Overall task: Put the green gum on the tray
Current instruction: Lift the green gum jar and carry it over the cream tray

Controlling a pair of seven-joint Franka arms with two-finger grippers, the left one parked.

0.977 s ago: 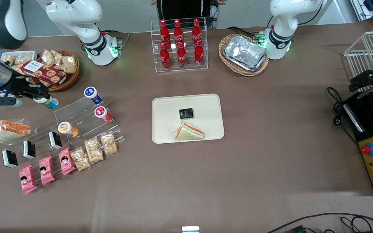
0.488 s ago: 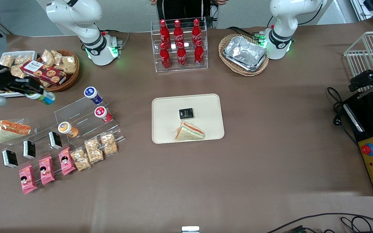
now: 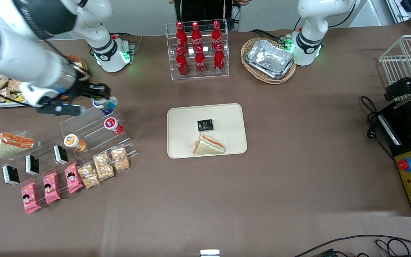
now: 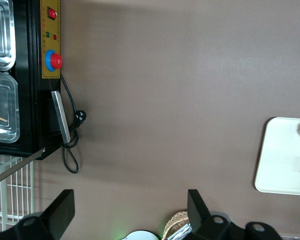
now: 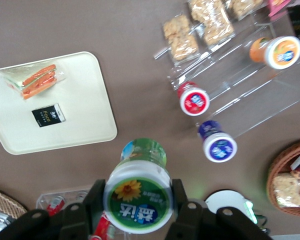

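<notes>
nearest the front camera, pink snack packets [image 3: 50, 189] and small bags of biscuits [image 3: 102, 165] are laid out in rows at the working arm's end of the table, presumably as stock to be picked from. just above them a clear stepped rack [image 3: 84, 132] is seen, on which an orange-bodied bottle [image 3: 74, 142], a red-bodied bottle [image 3: 112, 125] and a blue-purple bottle [image 5: 217, 142] are kept tilted, so that their lids face outward. near the table's middle the tray [image 3: 227, 117] lies flat, already loaded with a sandwich [image 3: 208, 145] and a small black packet [image 3: 205, 125]; bare surface is left around them for another item.

the gripper [image 3: 102, 96] is held in the air over the rack's upper step, well apart from the tray. its fingers [image 5: 92, 200] are clamped against the sides of the green gum [image 5: 138, 192], just below the white lid, with the bottle hanging roughly upright between them. the gum is thus judged to be in transit, not yet over the tray.
</notes>
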